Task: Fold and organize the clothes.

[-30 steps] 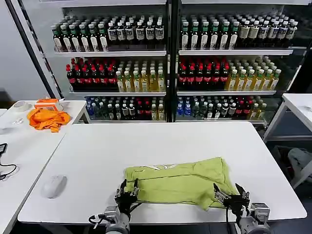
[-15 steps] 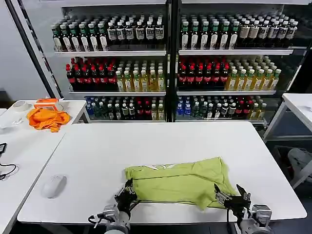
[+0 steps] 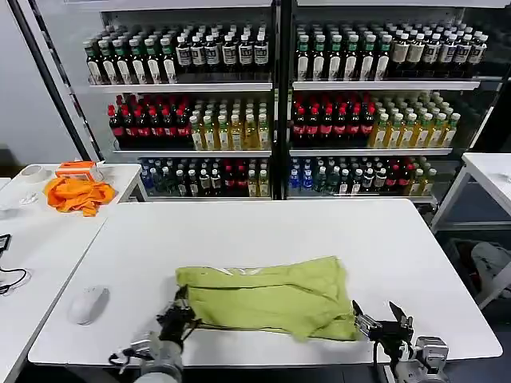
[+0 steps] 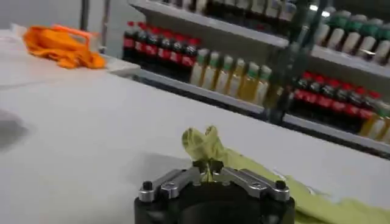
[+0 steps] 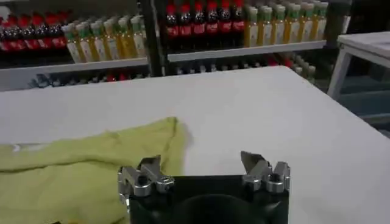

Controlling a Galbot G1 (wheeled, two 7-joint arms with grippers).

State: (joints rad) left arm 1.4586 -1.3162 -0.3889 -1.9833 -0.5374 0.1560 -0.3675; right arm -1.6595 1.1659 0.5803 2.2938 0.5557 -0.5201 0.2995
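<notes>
Seemingly flat from above, the one light yellow-green T-shirt [image 3: 267, 298] lies on the white table [image 3: 263, 239] close to the near edge, its long axis running along that edge from left to right. A strip of white print shows along its far side in the head view. From the same view, the left gripper [image 3: 174, 317] sits at the shirt's left end, at the near edge of the table, and the right gripper [image 3: 382, 319] stands just beside the shirt's right end, near the table's near right corner.

The left wrist view adds what the head view cannot: the left gripper's two fingers [image 4: 183, 178] are drawn together on a small bunched tuft of the shirt's fabric [image 4: 204, 144], which rises above them. The right wrist view shows the right gripper [image 5: 204, 164] with its two fingers spread wide and nothing between them; the shirt's edge [image 5: 91, 161] lies beyond one finger, bare table beyond the other.

Off the main table, one orange cloth [image 3: 77, 194] lies heaped on a side table [image 3: 120, 179] at the far left, and one white computer mouse [image 3: 87, 305] rests near the main table's near left corner. Behind stand two shelving units [image 3: 275, 96] of bottles.
</notes>
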